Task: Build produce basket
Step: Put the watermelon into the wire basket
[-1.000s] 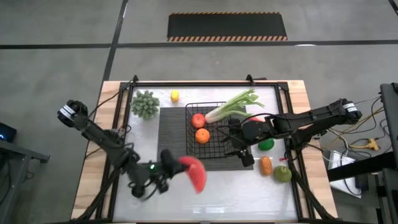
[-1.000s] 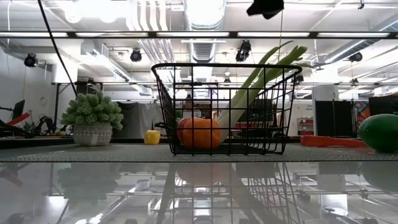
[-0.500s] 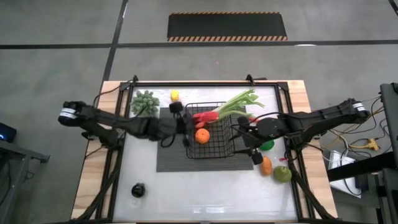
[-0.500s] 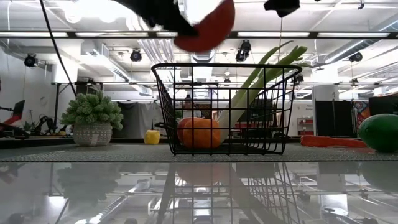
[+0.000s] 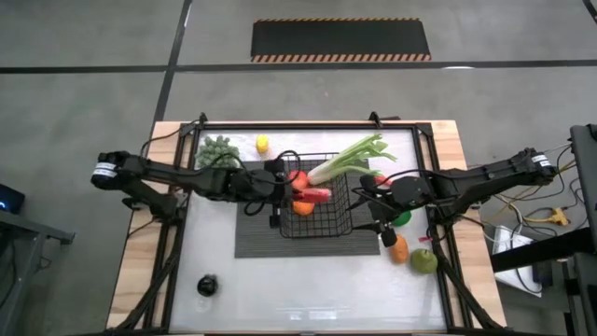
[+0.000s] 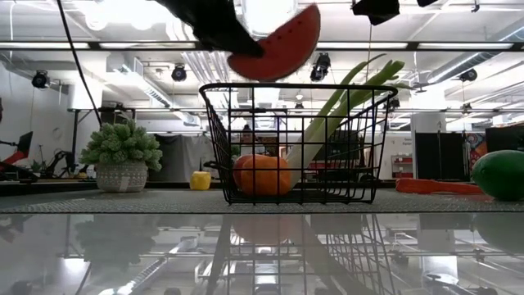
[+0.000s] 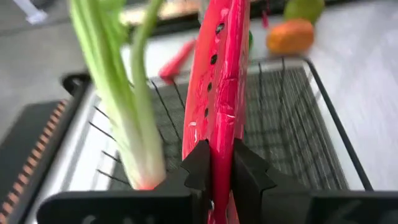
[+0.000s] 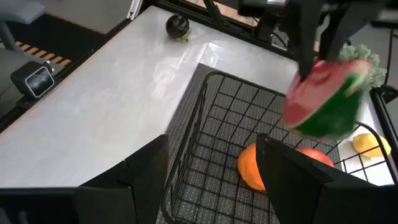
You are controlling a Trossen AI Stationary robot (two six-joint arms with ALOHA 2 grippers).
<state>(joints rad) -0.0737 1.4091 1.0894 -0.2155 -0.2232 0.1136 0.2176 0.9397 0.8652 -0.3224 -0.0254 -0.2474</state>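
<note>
Watermelon slice (image 6: pixel 277 47): I am carrying this red, green-rinded wedge above the basket's open top; in my left wrist view it is standing on edge (image 7: pixel 219 81), clear of the wire.
Left gripper (image 5: pixel 282 188): I am clamping its two fingers tight on the slice's lower edge, hovering over the basket's left half.
Basket (image 5: pixel 341 220): the black wire basket is sitting on the dark ribbed mat (image 5: pixel 254 238) at mid-table, open side up.
Already inside: an orange (image 6: pixel 264 174) and a red round fruit (image 8: pixel 316 157) are lying on the basket floor; the leek (image 5: pixel 347 159) is leaning out over the far right corner.
Right gripper (image 5: pixel 381 217): I am holding it just outside the basket's right wall with its fingers apart and nothing between them.
Still outside: a green round piece (image 5: pixel 401 217), an orange piece (image 5: pixel 399 248) and a green pear (image 5: pixel 424 260) are waiting to the right of the basket, a yellow piece (image 5: pixel 262 144) near the far edge, a dark piece (image 5: pixel 206 284) at the near left.
Step in hand: I judge this to be the placing of the slice, roughly the fourth item.
Next move: lowering the slice into the basket, then letting go without tipping the leek.
</note>
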